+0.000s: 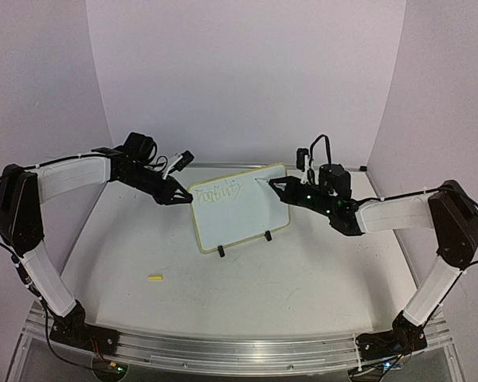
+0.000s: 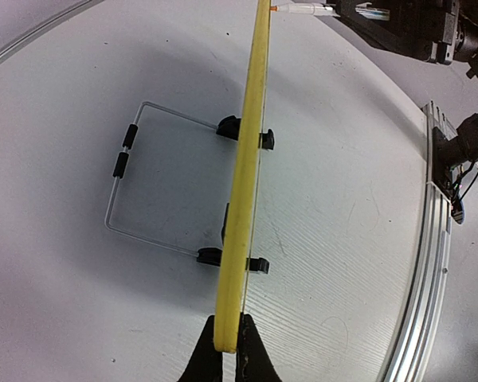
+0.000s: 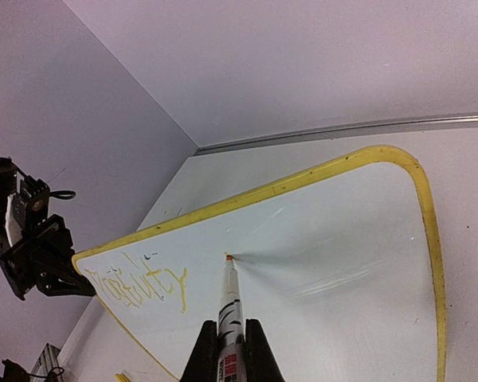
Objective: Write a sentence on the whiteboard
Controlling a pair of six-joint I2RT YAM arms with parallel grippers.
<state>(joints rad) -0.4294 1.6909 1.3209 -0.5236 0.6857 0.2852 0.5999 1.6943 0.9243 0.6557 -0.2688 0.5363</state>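
Observation:
The whiteboard (image 1: pixel 240 208) stands on two black feet at mid table, its yellow rim showing. My left gripper (image 1: pixel 181 198) is shut on the board's left edge; the left wrist view shows the rim (image 2: pixel 243 191) edge-on between my fingers. My right gripper (image 1: pixel 277 188) is shut on a marker pen (image 3: pixel 230 306) whose orange tip touches the board face (image 3: pixel 319 263) to the right of the writing. The sentence (image 3: pixel 139 285) is one short line of yellowish handwriting at the upper left of the board, also seen from above (image 1: pixel 220 192).
A small yellow pen cap (image 1: pixel 154 278) lies on the table front left of the board. A wire stand (image 2: pixel 143 179) props the board from behind. The aluminium rail (image 1: pixel 239 348) runs along the near edge. Walls close in on three sides.

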